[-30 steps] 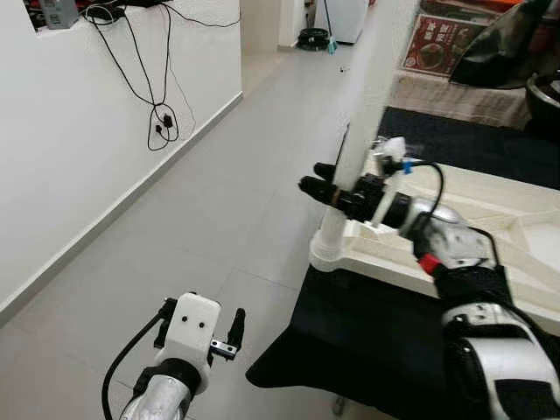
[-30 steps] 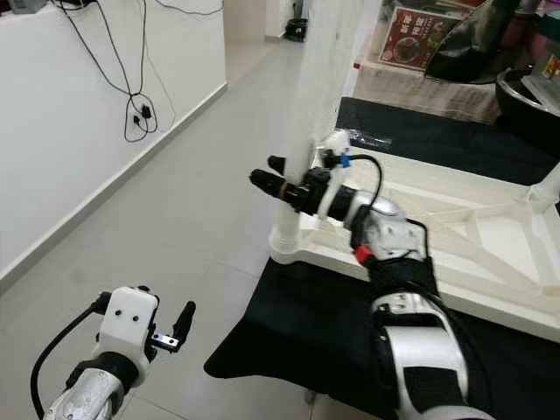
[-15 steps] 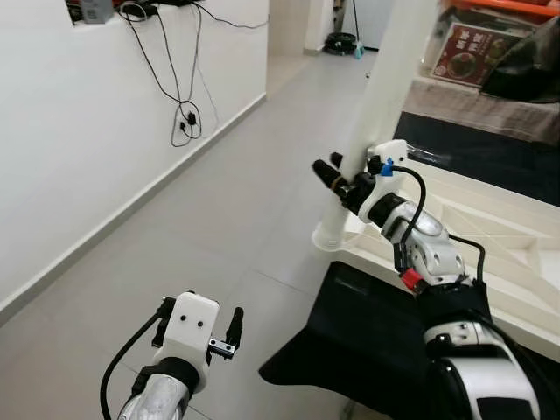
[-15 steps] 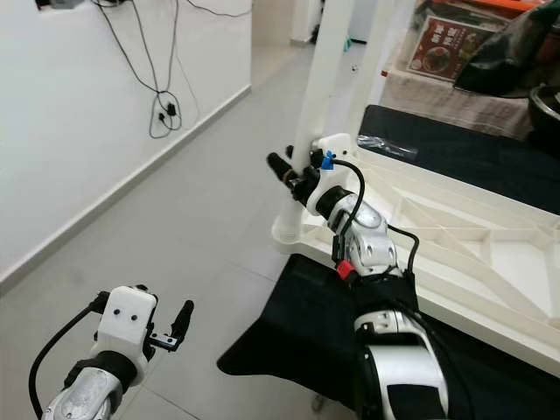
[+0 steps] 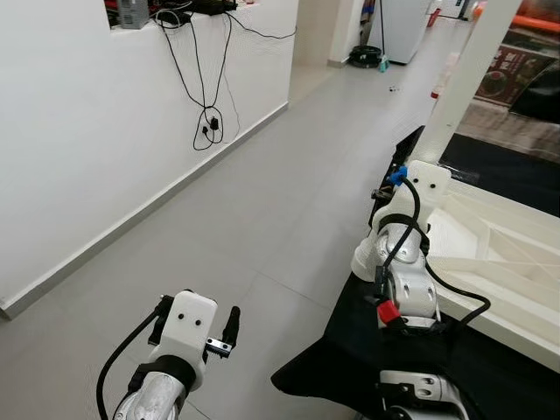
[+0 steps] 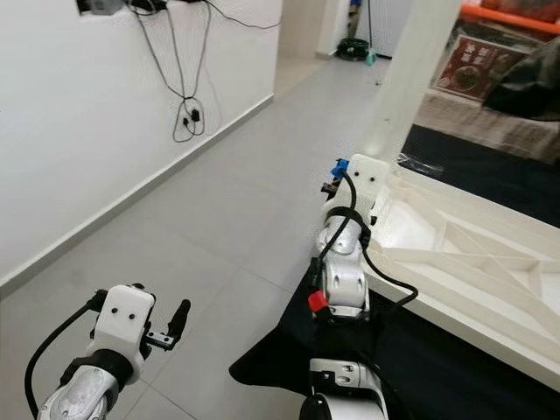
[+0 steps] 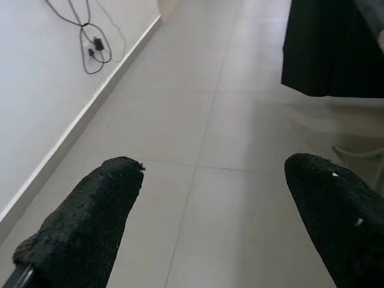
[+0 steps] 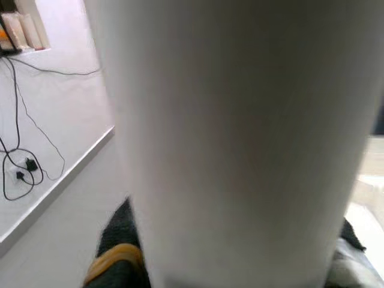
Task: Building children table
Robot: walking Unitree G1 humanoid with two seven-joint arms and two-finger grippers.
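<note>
A white children's table lies upside down, its underside (image 5: 503, 254) facing up, on a surface draped in black cloth (image 5: 350, 354). One white table leg (image 5: 459, 79) stands upright at the near left corner. My right gripper (image 5: 389, 191) is shut on this leg low down, mostly hidden behind its own white wrist housing. In the right wrist view the leg (image 8: 234, 132) sits between the two black fingers (image 8: 117, 258). My left gripper (image 7: 213, 198) hangs open low at the left over the grey tiled floor, holding nothing.
A white wall with hanging black cables (image 5: 208, 122) and a baseboard runs along the left. Open tiled floor (image 5: 262, 201) lies between the wall and the black-draped surface. A printed box (image 6: 464, 70) and dark items stand at the far right.
The camera has shifted. My right wrist has turned about the leg, with the forearm now upright in front of it. The left gripper stays open in the same place.
</note>
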